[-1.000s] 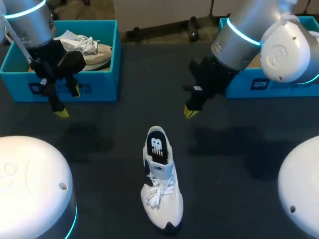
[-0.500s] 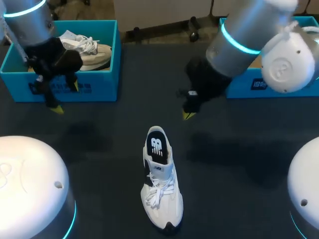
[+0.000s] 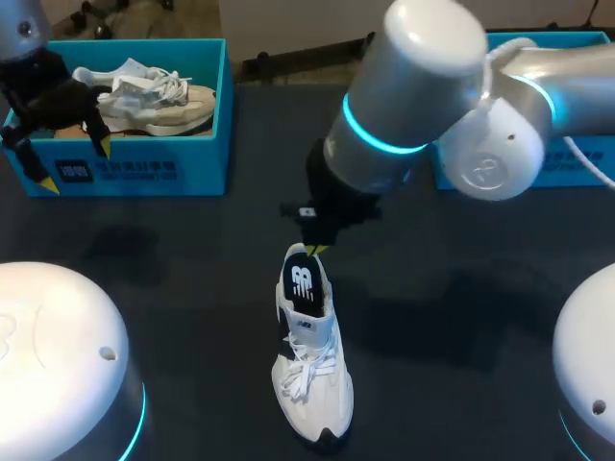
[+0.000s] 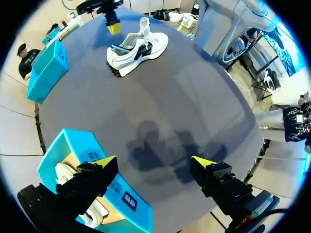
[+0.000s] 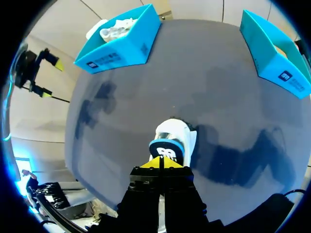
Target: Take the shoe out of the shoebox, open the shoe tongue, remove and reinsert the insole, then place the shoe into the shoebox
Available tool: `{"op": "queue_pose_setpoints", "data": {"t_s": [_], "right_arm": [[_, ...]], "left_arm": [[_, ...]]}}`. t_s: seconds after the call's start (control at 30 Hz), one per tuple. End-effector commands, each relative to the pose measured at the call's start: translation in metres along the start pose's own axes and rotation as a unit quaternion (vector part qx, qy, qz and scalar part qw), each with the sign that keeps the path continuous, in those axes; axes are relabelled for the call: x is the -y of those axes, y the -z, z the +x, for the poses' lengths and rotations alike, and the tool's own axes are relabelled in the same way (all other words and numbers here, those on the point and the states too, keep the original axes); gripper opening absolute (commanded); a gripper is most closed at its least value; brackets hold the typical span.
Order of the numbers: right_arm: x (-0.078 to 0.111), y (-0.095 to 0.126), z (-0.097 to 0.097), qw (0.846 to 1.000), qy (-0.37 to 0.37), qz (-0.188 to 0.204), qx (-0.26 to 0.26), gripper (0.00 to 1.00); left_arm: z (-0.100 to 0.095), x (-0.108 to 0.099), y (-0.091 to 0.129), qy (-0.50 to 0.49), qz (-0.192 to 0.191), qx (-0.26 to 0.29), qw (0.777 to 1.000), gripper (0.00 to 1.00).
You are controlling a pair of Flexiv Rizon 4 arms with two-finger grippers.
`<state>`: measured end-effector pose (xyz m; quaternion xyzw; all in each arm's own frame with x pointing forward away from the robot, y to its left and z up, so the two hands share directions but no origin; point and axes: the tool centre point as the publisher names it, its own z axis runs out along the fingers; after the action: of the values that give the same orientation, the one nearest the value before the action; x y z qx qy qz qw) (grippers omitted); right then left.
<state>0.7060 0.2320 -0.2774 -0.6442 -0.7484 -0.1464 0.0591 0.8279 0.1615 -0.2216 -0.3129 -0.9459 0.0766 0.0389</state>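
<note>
A white shoe (image 3: pixel 309 355) with a dark insole lies on the dark table, toe toward the front edge; it also shows as the shoe (image 4: pixel 137 46) and the shoe (image 5: pixel 174 141). My right gripper (image 3: pixel 313 250) hangs shut right at the shoe's heel collar, its yellow tips pressed together as the right gripper (image 5: pixel 161 162); whether it touches the heel I cannot tell. My left gripper (image 3: pixel 69 163) stands open in front of the left blue shoebox (image 3: pixel 144 173), nothing between its fingers. In its own view the left gripper (image 4: pixel 153 162) spans bare table and part of the shoebox (image 4: pixel 73 155).
The left shoebox holds another pale shoe (image 3: pixel 149 91). A second blue box (image 3: pixel 577 163) stands at the back right, partly hidden by my right arm. Two white domes (image 3: pixel 58 355) sit at the front corners.
My right arm swung left and forward, bringing its shut gripper toward the shoe's heel. My left arm drew back and to the left, toward the shoebox's left end, still open.
</note>
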Motion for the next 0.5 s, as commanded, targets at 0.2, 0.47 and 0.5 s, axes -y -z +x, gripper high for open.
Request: {"op": "queue_pose_setpoints", "data": {"t_s": [0.2,0.47,0.5], "right_arm": [[-0.001,-0.008,0.009,1.0,-0.001,0.0,0.026,0.0],[0.011,-0.026,0.014,0.997,-0.018,-0.014,0.067,0.0],[0.013,-0.027,0.015,0.997,-0.018,-0.016,0.076,0.0]], "left_arm": [[-0.005,-0.001,0.001,-0.001,0.001,-0.005,1.0,1.0],[-0.003,-0.003,0.001,-0.009,0.001,-0.007,1.0,1.0],[-0.003,-0.004,0.001,-0.006,-0.003,-0.005,1.0,1.0]]}}
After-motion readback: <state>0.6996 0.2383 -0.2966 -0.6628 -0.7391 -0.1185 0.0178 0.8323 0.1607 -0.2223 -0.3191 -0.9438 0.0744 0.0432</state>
